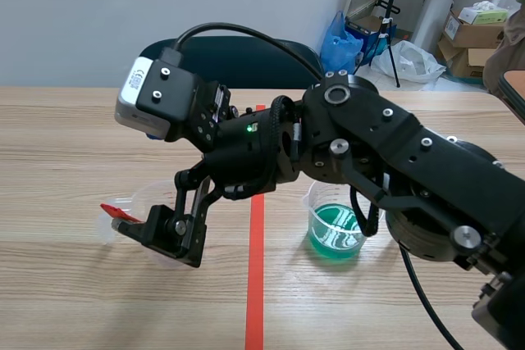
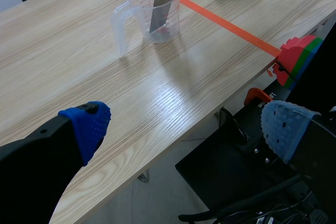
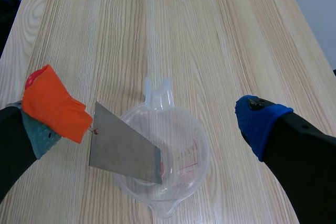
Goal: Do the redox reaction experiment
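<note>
Right gripper point(image 3: 152, 125), jaws spread wide over clear measuring cup point(image 3: 181, 169), metal sheet point(image 3: 123, 151) leant inside, orange tag point(image 3: 52, 106) touched by one finger point(image 3: 44, 137); left gripper point(image 2: 186, 125), jaws released, nothing held.

A clear plastic measuring cup point(image 3: 181, 153) stands upright on the surface, to the left and fairly near. It has a handle, a pour spout and faint red markings on its wall. A flat grey metal sheet point(image 3: 123, 148) leans tilted inside it, lower end in the cup and upper end sticking out well above the rim. That upper end carries an orange-red tag point(image 3: 52, 103). To the right, well apart from the cup, a small clear beaker point(image 1: 336, 231) stands upright, partly filled with green liquid.
</note>
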You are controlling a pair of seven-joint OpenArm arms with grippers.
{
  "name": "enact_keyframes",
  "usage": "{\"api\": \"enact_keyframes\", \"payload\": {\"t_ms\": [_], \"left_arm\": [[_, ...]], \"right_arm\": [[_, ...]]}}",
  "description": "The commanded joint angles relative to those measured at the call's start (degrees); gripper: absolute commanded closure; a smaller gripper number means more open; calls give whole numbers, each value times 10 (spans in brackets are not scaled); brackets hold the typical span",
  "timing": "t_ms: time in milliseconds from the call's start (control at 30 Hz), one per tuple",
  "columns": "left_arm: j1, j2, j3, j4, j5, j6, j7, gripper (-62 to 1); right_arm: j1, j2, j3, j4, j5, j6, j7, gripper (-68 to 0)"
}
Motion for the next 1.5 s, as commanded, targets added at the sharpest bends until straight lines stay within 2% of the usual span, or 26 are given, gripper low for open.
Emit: {"api": "enact_keyframes", "payload": {"t_ms": [0,233,367,467,600,667,733,967,1167,1267,1467], "left_arm": [[1,3,-3,4,-6,1,-12,-615],[1,3,-3,4,-6,1,-12,-615],[1,3,-3,4,-14,1,-12,-615],[1,11,-3,4,-18,1,-12,-615],[1,30,1,7,-19,1,-12,-615],[1,36,10,15,-19,1,-12,-615],[1,43,19,24,-19,2,-12,-615],[1,56,56,78,-20,9,-6,-615],[1,100,87,136,-18,82,28,-615],[-7,121,97,151,-12,83,40,-615],[-53,154,99,170,-6,91,106,-615]], "right_arm": [[-4,0,1,6,7,4,9,-679],[-51,11,2,21,7,4,19,-679],[-82,36,11,61,7,4,60,-679],[-118,57,37,109,7,3,62,-679],[-179,80,94,174,7,-24,62,-679],[-210,87,130,207,9,-26,62,-679],[-243,92,168,239,11,-29,62,-679],[-365,97,290,334,15,-65,62,-679],[-475,97,377,405,52,-80,62,-679],[-516,97,410,433,81,-95,62,-679],[-584,97,475,465,100,-139,76,-679]]}}
